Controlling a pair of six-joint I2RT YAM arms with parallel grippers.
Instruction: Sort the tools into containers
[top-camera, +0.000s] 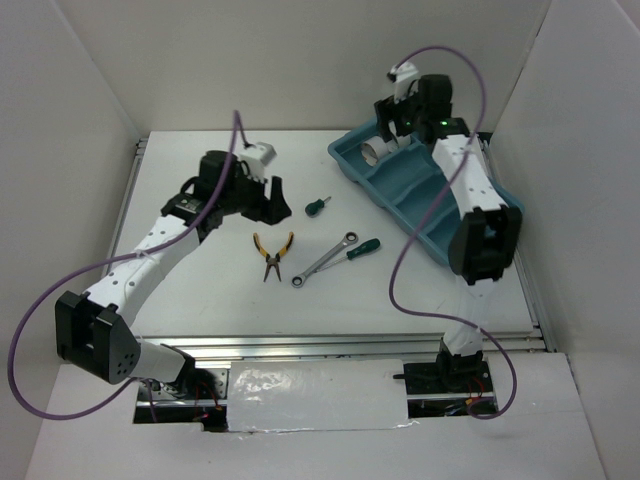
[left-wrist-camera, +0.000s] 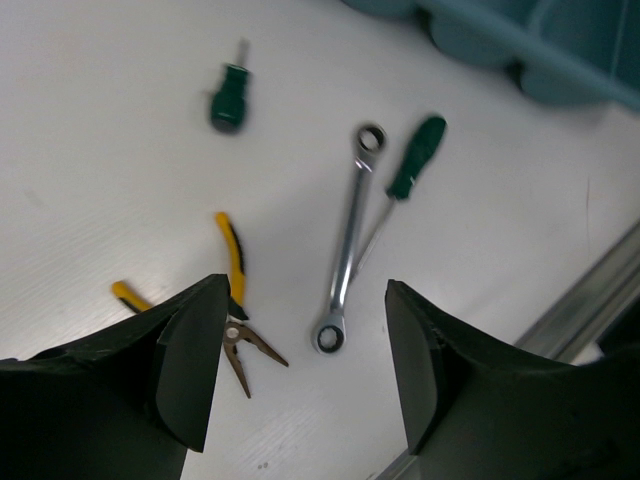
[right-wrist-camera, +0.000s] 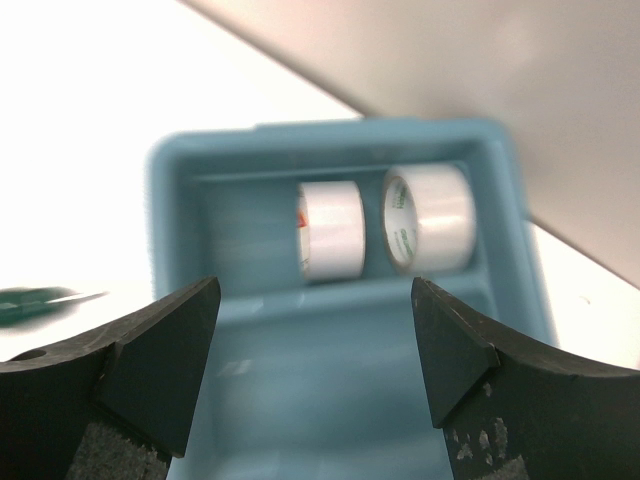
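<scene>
Scene from the top view, largest item first, each with its hazard.

**Table** (top-camera: 420, 300): four tools lie loose near its centre, not yet sorted.

**Teal tray** (top-camera: 405, 195): sits at 2 o'clock and runs diagonally. The right arm lies along it, so a careless sweep could shove it.

**Right gripper** (right-wrist-camera: 315, 360): jaws wide apart and holding nothing, it hangs over the tray's far end compartment.

**Left gripper** (left-wrist-camera: 305, 370): jaws likewise spread and empty, at 10 o'clock of the tool cluster. In its wrist view one finger hides part of the pliers. A descent from here would probably land on a handle rather than straddle the tool.

**Wrench** (top-camera: 322, 260): at 5 o'clock of centre, flat and thin. Fingertips may scrape the table and slip off it.

**Pliers** (top-camera: 272, 252): just beside the wrench at its 9 o'clock, yellow handles splayed. A grip on one handle could let them swing.

**Long screwdriver** (top-camera: 362, 248): its shaft meets the wrench, over or under I cannot tell. Lifting either would likely drag the other.

**White tape roll** (right-wrist-camera: 332, 230) and **greyish tape roll** (right-wrist-camera: 430, 218): side by side on edge against the compartment's far wall. A nudge would set them rolling.

**Stubby screwdriver** (top-camera: 316, 206): at 1 o'clock of the pliers, apart from them. Its round handle could roll away if it is grazed.
</scene>
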